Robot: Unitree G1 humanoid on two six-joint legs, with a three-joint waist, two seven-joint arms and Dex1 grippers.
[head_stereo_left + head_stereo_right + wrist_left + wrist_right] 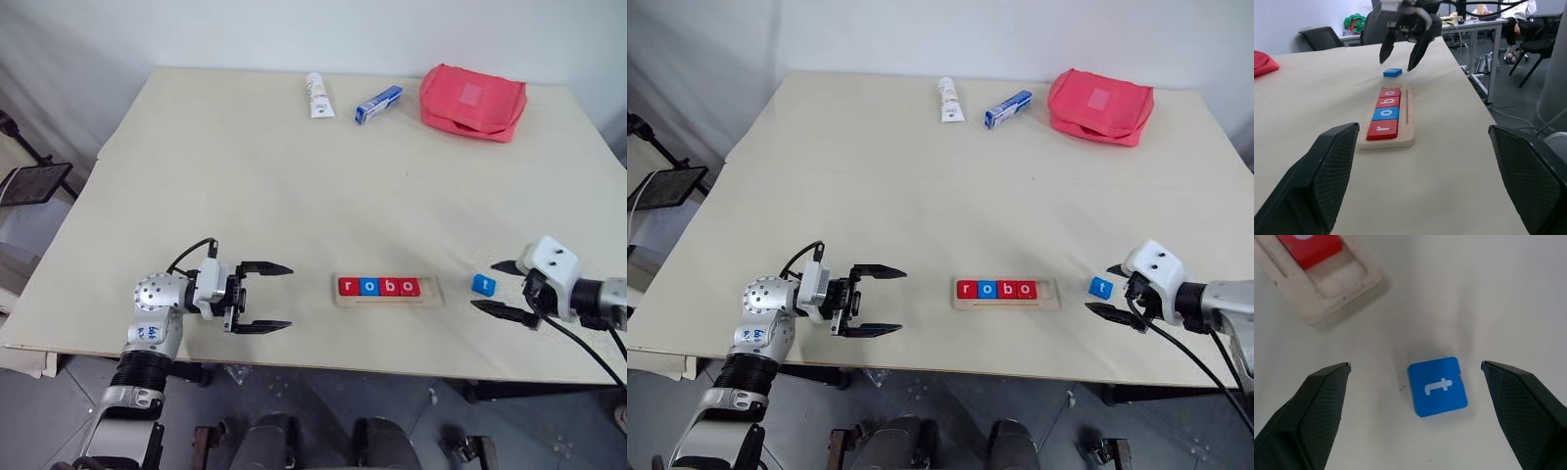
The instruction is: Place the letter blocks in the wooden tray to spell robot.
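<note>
office or lab, desks (1474, 22), office chairs (1322, 36) behind table (1312, 98)

Cream table (245, 186) carries the wooden tray (388, 300) near six o'clock, blue t block (483, 285) at four, tube (318, 96), small box (378, 105) and red pouch (472, 101) around twelve to one.

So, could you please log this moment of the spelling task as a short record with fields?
tray: wooden tray near the table's front edge, holding four letter blocks reading r, o, b, o; last slot empty
loose block: blue t block flat on the table, right of the tray, apart from it
right gripper: right gripper open, poised over the t block, not touching
left gripper: left gripper open, left of the tray, holding nothing
remaining: t not yet placed
</note>
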